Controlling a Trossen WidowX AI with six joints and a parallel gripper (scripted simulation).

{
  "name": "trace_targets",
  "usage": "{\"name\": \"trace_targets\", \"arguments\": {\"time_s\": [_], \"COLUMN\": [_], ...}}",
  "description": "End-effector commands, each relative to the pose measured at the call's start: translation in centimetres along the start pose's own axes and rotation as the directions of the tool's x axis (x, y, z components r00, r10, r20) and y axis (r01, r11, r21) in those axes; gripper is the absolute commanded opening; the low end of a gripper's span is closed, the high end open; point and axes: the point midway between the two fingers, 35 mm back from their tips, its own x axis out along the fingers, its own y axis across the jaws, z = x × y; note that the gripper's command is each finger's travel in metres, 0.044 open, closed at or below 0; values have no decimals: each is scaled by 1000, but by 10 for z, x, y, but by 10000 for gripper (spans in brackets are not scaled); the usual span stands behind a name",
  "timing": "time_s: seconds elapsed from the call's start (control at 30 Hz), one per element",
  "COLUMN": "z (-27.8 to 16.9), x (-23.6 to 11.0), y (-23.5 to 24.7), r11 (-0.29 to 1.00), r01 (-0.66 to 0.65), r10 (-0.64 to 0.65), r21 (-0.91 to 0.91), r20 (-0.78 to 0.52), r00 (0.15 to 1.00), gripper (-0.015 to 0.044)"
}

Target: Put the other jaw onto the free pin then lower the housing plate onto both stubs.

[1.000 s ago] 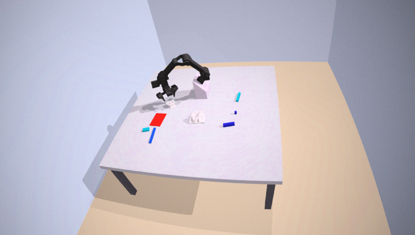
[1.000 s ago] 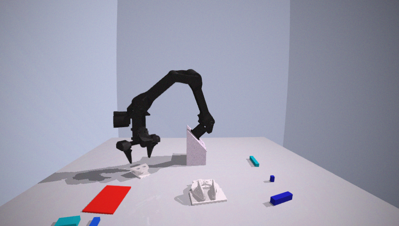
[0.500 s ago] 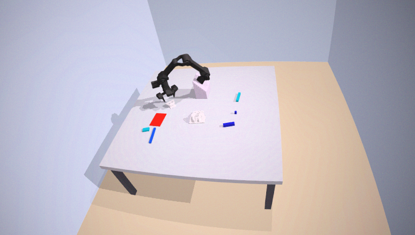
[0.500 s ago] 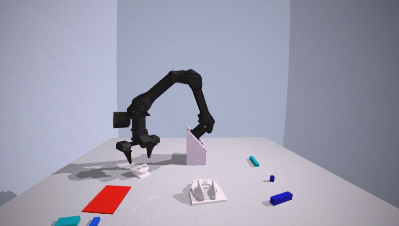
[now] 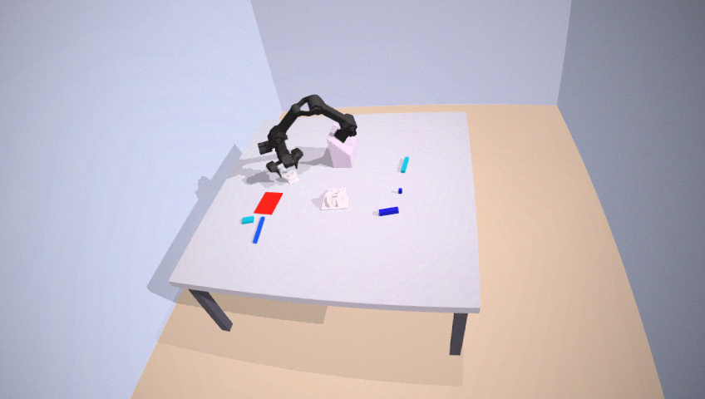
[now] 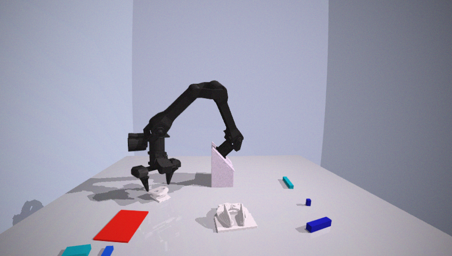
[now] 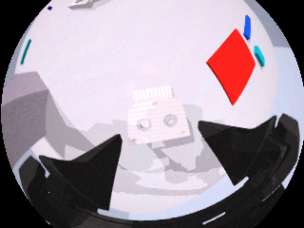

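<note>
"Wide apart, those black, tapering jaws on the gripper, and nothing's between them. What's closest?"

"The housing plate, judging by its two round openings: white, with a finely ridged strip along one edge. It sits low by the fingertips; I can't tell whether one touches it."

"And the mechanism?"

"White too, that toothy-looking assembly. It's apart from the plate, nearer the exterior camera and to the right, with two ridged fins upright on a flat, squarish base. I can't make out pins or whether teeth mesh."

"Anything bulky around?"

"Yes, the pale, speckled, slope-topped pedestal, behind and right of the plate. In front of the plate lies a thin, flat red sheet; past it, a stubby teal block and a slim blue stick."

"Farther off?"

"Well right of the plate: a slender teal bar, a tiny dark-blue block and a chunky dark-blue bar."
</note>
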Motion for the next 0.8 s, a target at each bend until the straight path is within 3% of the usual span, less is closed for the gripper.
{"name": "trace_targets", "arguments": {"time_s": [0.0,0.77], "z": [0,0], "x": [11,28], "y": [1,2], "r11": [1000,1000], "r01": [-6,-6], "r10": [6,6], "r21": [10,11], "r20": [9,11], "r00": [1000,1000], "gripper": [440,440]}}
